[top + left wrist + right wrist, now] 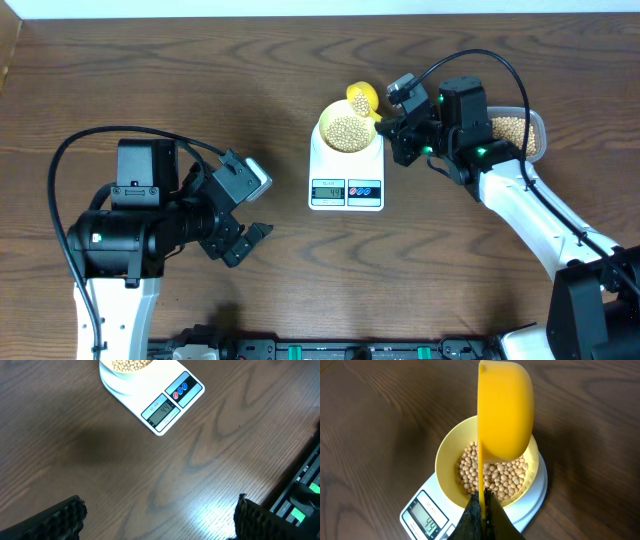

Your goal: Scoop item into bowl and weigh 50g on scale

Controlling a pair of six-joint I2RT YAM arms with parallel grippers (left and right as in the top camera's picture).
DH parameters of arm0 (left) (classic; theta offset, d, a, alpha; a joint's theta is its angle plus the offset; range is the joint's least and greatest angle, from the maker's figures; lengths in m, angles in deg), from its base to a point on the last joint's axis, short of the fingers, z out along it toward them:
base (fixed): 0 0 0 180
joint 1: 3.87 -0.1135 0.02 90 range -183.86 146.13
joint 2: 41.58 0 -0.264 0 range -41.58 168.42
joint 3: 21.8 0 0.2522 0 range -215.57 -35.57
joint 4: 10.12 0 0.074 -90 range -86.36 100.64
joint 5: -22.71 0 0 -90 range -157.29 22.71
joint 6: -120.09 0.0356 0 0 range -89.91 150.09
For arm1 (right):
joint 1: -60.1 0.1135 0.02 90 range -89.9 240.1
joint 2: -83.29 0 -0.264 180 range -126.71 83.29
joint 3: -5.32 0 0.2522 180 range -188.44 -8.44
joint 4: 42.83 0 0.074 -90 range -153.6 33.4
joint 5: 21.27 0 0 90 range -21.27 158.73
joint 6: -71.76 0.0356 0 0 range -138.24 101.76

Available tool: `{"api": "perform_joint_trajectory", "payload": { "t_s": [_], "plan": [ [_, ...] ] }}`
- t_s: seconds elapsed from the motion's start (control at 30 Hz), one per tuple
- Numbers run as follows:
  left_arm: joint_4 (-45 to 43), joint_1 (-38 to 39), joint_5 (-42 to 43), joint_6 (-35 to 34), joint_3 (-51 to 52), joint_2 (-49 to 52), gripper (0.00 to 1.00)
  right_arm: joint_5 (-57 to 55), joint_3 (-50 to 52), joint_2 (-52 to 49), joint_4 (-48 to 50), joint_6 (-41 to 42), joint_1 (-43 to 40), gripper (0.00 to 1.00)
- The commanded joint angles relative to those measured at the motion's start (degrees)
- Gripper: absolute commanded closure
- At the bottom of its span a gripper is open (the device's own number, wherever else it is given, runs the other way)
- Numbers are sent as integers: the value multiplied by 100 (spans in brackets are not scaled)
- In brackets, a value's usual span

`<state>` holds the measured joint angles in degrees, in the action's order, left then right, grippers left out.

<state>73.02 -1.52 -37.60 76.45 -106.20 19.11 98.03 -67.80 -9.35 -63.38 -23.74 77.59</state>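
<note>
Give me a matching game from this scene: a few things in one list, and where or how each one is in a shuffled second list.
Things:
1. yellow scoop
2. pale bowl
3. left claw
4. scale

States:
A. wide open, holding nothing
B. display reads 44
C. tipped on edge above the bowl, gripped by the right claw
D. sits on the scale, beans inside

Pairs: 1-C, 2-D, 3-A, 4-B.
</note>
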Motion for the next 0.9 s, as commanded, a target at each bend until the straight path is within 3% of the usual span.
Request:
{"api": "perform_joint_trajectory", "payload": {
  "t_s": [0.0,0.87],
  "plan": [
    [17,-20,76,28,-9,-7,4,20,4,-37,15,-98,22,99],
    [15,-20,76,28,-9,-7,4,-223,4,-37,15,-109,22,99]
  ]
}}
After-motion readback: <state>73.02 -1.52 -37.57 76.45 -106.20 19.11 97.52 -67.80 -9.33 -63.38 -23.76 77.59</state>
